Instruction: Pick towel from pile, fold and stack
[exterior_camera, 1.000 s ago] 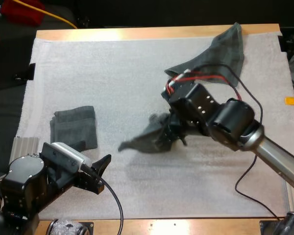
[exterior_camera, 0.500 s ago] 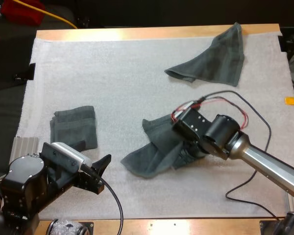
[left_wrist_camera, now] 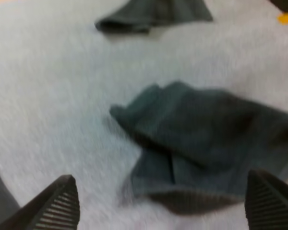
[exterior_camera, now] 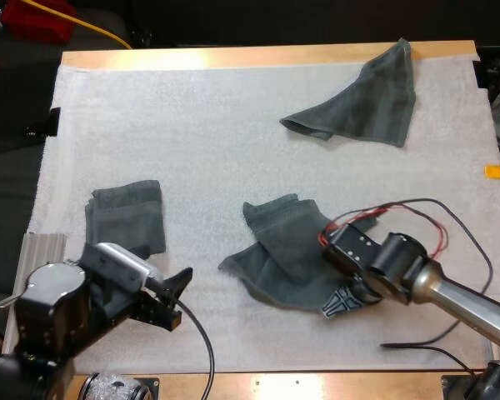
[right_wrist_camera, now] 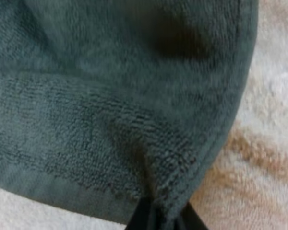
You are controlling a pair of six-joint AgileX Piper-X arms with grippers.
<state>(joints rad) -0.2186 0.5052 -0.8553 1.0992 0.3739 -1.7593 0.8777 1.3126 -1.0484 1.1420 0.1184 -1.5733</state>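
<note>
- The high view lays out the whole white mat point(exterior_camera: 192, 125) on the wooden worktop point(exterior_camera: 233, 57), with the crumpled towel point(exterior_camera: 283, 254) lying spread and rumpled on it.
- In that view the right tool point(exterior_camera: 342, 302) sits low at the crumpled towel's near right corner, touching the cloth.
- The right wrist view brings the grip up close. The right tool point(right_wrist_camera: 161, 218) has its black fingers point(right_wrist_camera: 140, 216) pressed together on a pinched fold of the crumpled towel's point(right_wrist_camera: 110, 96) hem, with the terry weave and stitched border plain to see and the mat just beside that edge.
- The high view places the left tool point(exterior_camera: 177, 292) well to the left of the crumpled towel, apart from it.
- The left wrist view adds that tool's state. Its ribbed fingers point(left_wrist_camera: 57, 203) stand wide apart, gripping nothing, and the crumpled towel point(left_wrist_camera: 201, 139) lies ahead of them.
- A folded towel point(exterior_camera: 125, 218) rests flat farther left of the crumpled towel, beyond the left tool.
- A second loose towel point(exterior_camera: 362, 96) lies well beyond the crumpled towel, toward the worktop's far edge. The left wrist view catches it too point(left_wrist_camera: 153, 14).
</note>
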